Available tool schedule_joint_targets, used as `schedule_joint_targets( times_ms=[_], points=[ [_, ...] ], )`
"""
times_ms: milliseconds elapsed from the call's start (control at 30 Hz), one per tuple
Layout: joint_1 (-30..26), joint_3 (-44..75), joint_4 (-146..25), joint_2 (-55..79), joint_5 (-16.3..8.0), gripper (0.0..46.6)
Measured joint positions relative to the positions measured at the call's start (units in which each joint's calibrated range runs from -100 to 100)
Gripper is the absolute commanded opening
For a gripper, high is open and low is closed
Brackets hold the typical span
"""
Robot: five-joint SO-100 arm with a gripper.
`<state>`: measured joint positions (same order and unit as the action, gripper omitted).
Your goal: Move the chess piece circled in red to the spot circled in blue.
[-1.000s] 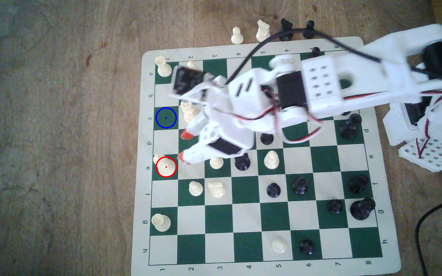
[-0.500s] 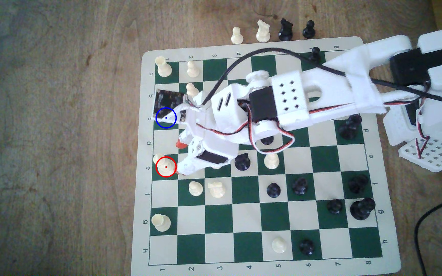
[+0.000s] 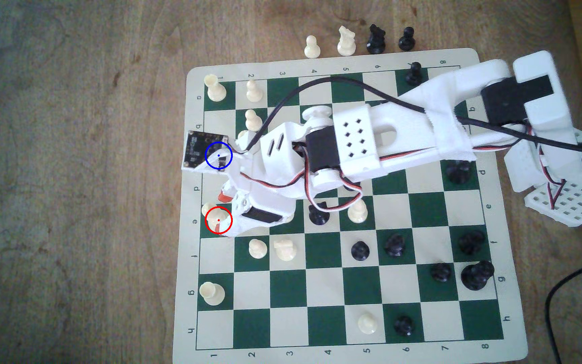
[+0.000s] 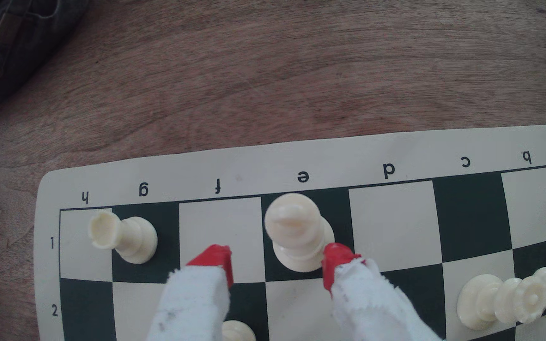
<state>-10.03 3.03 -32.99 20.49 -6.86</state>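
The chess piece circled in red (image 3: 212,214) is a tall cream piece standing on the green e1 square at the board's edge on the exterior view's left. My gripper (image 3: 222,214) is open, with one red-tipped finger on each side of it. In the wrist view the piece (image 4: 294,229) stands just ahead of the gripper (image 4: 275,260), and its base is close against one red fingertip (image 4: 335,259). The blue ring (image 3: 206,155) is drawn over my wrist camera board, which hides that square. The wrist view shows that dark c1 square (image 4: 472,213) bare.
A cream rook (image 3: 211,293) stands on g1, two squares from the piece. A tall cream piece with a ringed crown (image 4: 511,298) stands on c2 beside the bare square. A pawn (image 3: 257,248) and a knight (image 3: 285,249) stand on the f row. Bare wood (image 3: 90,210) lies past the board edge.
My gripper has travelled toward the exterior view's left, from beside column 2 to around the red-circled piece. The wrist camera board now covers the blue-ringed square. The jaws stayed open.
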Motion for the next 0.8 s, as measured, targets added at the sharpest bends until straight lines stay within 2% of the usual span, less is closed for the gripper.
schedule_joint_targets(
  times_ms=[800],
  points=[
    [0.00,7.68,1.20,5.03,0.05,14.0]
  ],
)
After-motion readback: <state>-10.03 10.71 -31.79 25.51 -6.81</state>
